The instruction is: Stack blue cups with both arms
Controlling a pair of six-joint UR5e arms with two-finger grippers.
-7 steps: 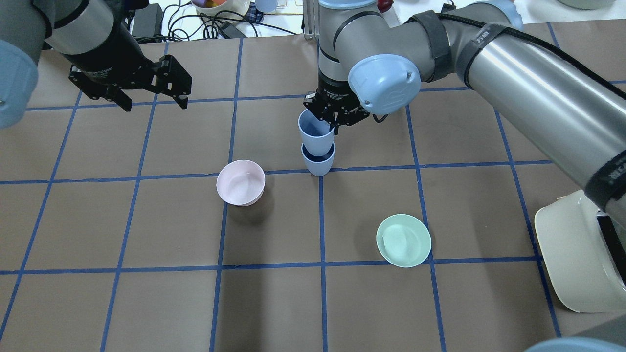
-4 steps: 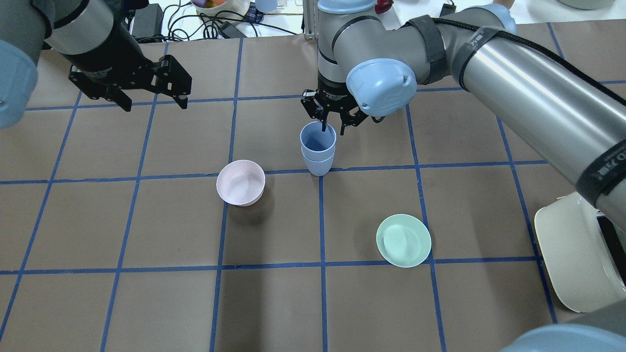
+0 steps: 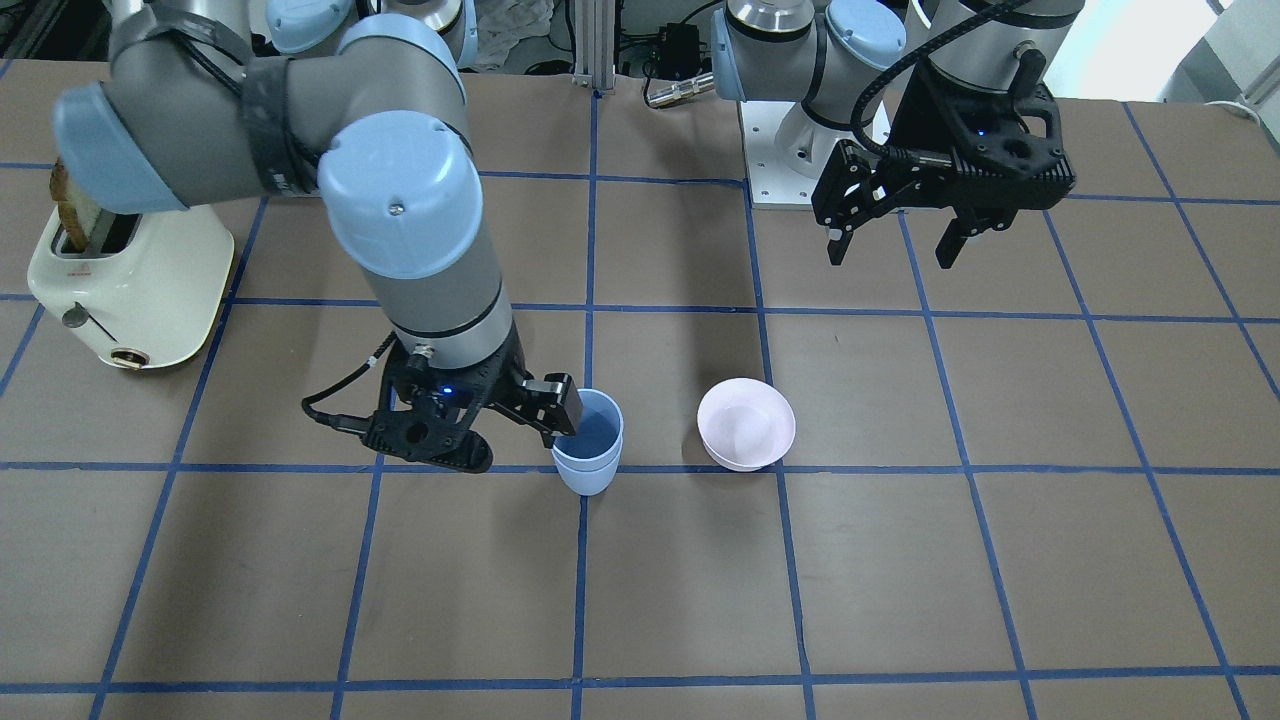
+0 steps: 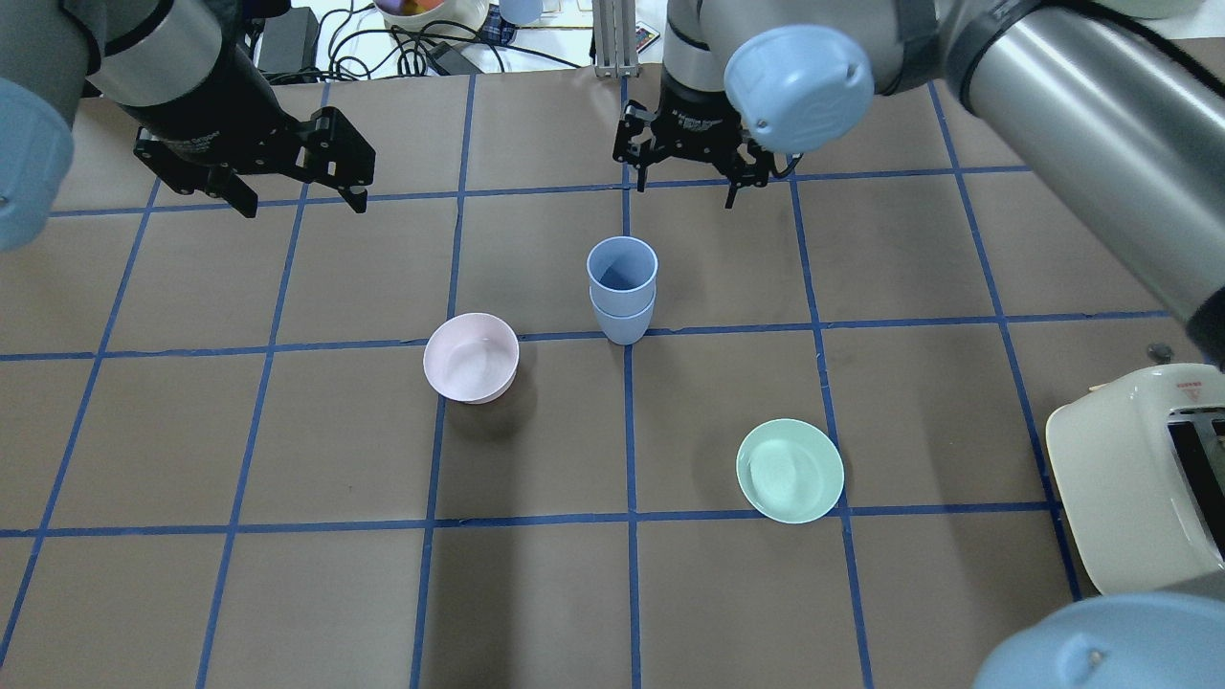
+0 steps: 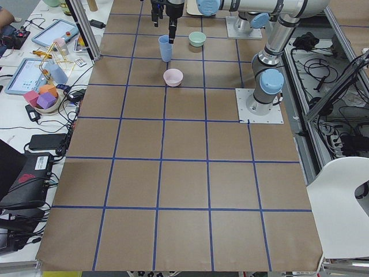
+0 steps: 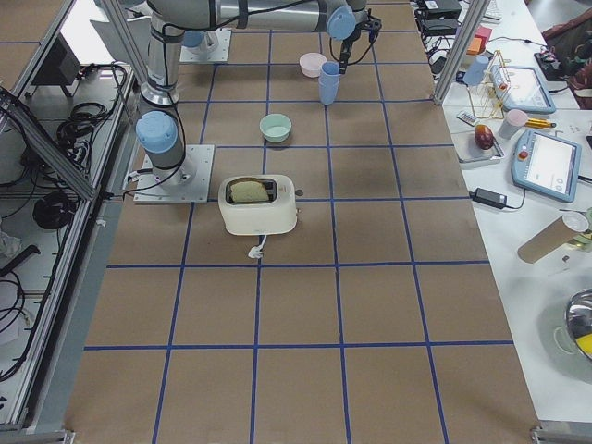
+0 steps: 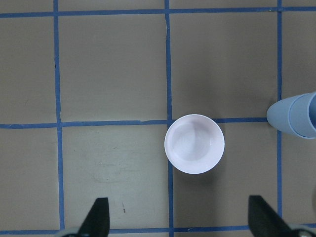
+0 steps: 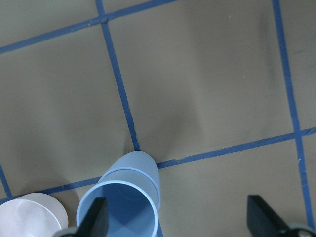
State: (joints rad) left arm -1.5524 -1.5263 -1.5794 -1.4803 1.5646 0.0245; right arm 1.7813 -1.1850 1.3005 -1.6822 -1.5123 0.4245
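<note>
Counter (image 4: 287, 431) gridded | cups (image 4: 622, 287) nested upright, below right end effector (image 4: 685, 187), spread, empty | left end effector (image 4: 301, 196) farther, spread

The left claw (image 4: 306, 204) and the right claw (image 4: 684, 191) both hang aloft, pointing down, jaws spread wide.

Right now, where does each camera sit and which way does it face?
Front-facing: across the table, facing the robot's left arm and right arm.
Overhead: behind the robot, down on stacked pale-blue tumblers; both arms.
Left side: table's end, looking along it; arms far.
Right side: opposite end; cream toaster near, arms beyond.
Left wrist: down on pale pink bowl; left tool.
Right wrist: down on tumblers; right tool.
Both wrist views share tumblers and bowl.
</note>
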